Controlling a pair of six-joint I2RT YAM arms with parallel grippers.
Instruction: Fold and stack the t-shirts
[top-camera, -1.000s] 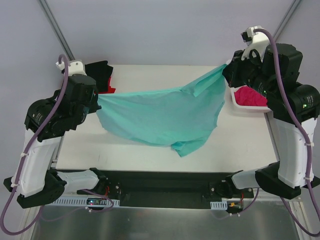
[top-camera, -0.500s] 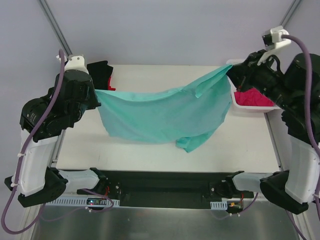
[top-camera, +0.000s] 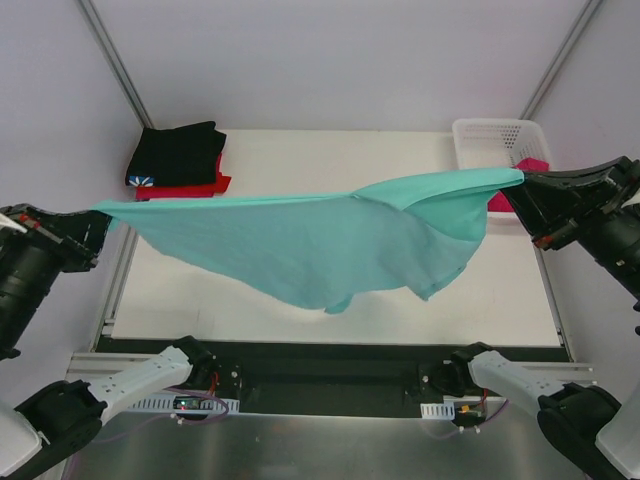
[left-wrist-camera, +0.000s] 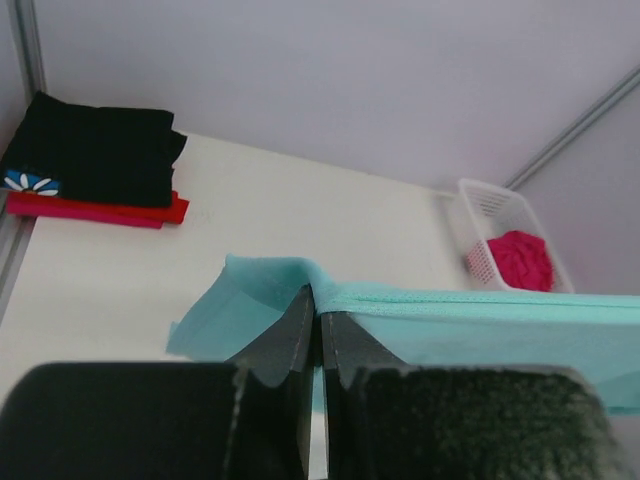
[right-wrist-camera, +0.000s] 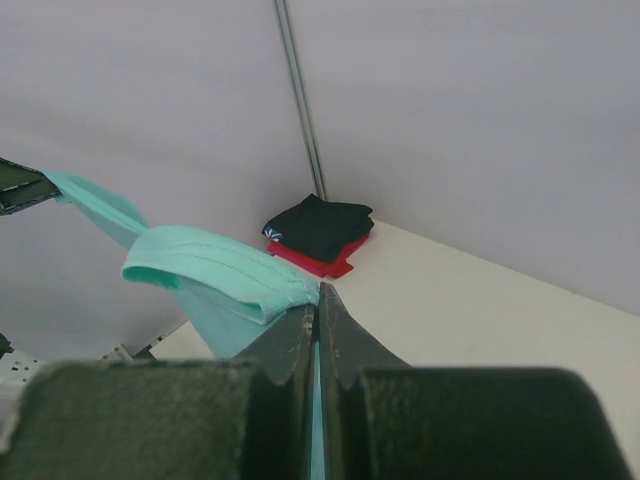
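I have the teal-green t-shirt (top-camera: 320, 240) strung between the two arms, above the middle of the tabletop (top-camera: 330, 150). My left tool (top-camera: 100, 213) is clenched on one end of its upper edge. My right tool (top-camera: 522, 180) is clenched on the other end. In both wrist views the jaws are pressed together with teal cloth pinched between them.

The arms are spread wide, out past the tabletop's side edges, so the edge between them runs almost straight. I judge the reason to be flattening: with that edge taut, the body of the shirt hangs open instead of bunching, and it can be laid down smooth for folding. It is not fully flat yet. A flap doubles over near the right tool, and the lower part sags toward the near edge. I cannot tell whether that lowest fold touches the surface.

The black t-shirt (top-camera: 175, 152) lies folded on top of the red t-shirt (top-camera: 205, 187) in the far left corner. I take that as the finished stack, kept out of the working area. The magenta-pink t-shirt (left-wrist-camera: 522, 258) sits crumpled in the white basket (top-camera: 490, 135) at the far right, apparently waiting its turn.
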